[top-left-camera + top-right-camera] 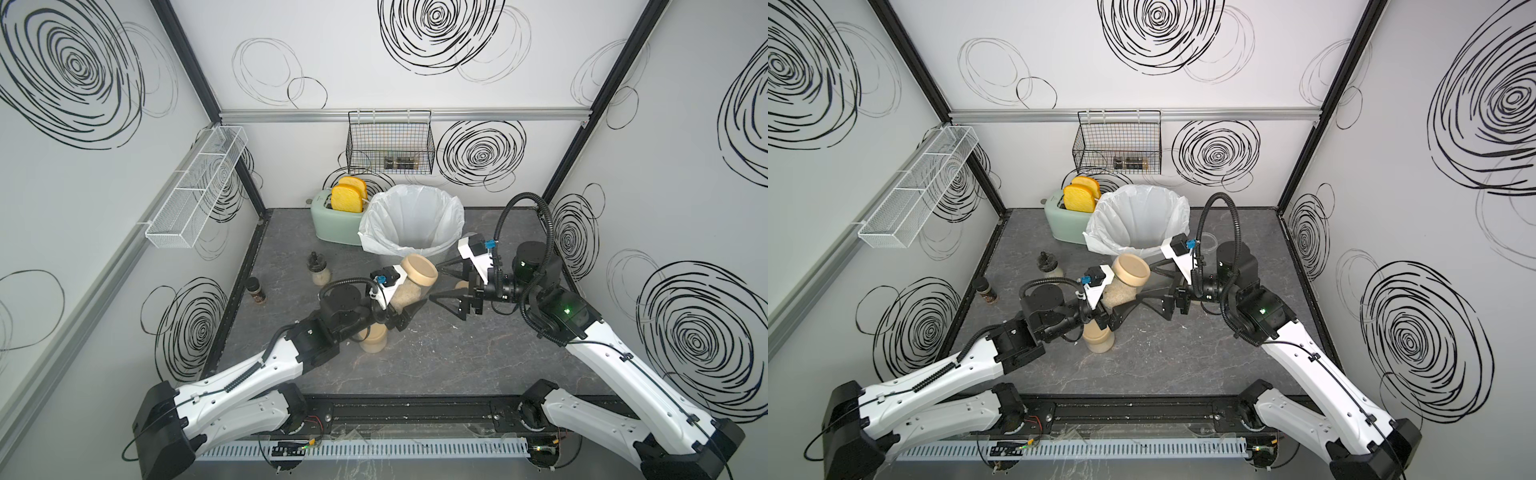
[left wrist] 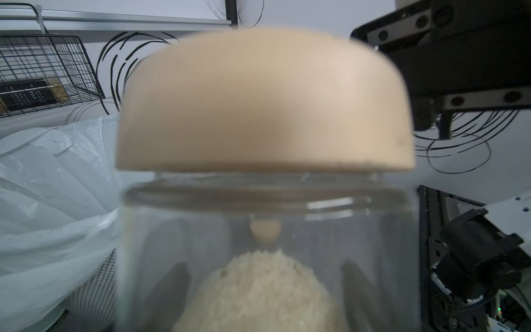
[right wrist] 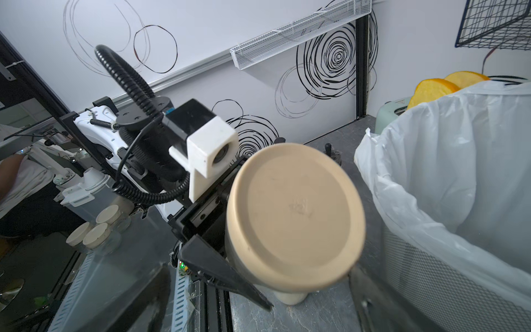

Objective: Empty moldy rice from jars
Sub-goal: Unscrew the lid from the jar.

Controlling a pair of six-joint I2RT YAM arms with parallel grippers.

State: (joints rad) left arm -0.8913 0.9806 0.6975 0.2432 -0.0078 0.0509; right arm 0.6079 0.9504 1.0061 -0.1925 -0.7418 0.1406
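Note:
My left gripper (image 1: 409, 297) is shut on a clear jar (image 1: 409, 286), held tilted above the table with its tan lid (image 1: 419, 270) on. Moldy rice (image 1: 402, 295) lies heaped in its lower part, also plain in the left wrist view as rice (image 2: 264, 287) under the lid (image 2: 264, 100). My right gripper (image 1: 436, 284) stands open just right of the lid, one finger on each side of its rim, not touching. In the right wrist view the lid (image 3: 296, 212) faces the camera. A second lidded jar (image 1: 374, 338) stands on the table under my left arm.
A bag-lined bin (image 1: 453, 208) stands just behind the held jar, with a green toaster (image 1: 332, 224) to its left. A small black-capped bottle (image 1: 319, 270) and a dark shaker (image 1: 254, 291) stand at the left. A tan piece (image 1: 461, 284) shows behind my right gripper.

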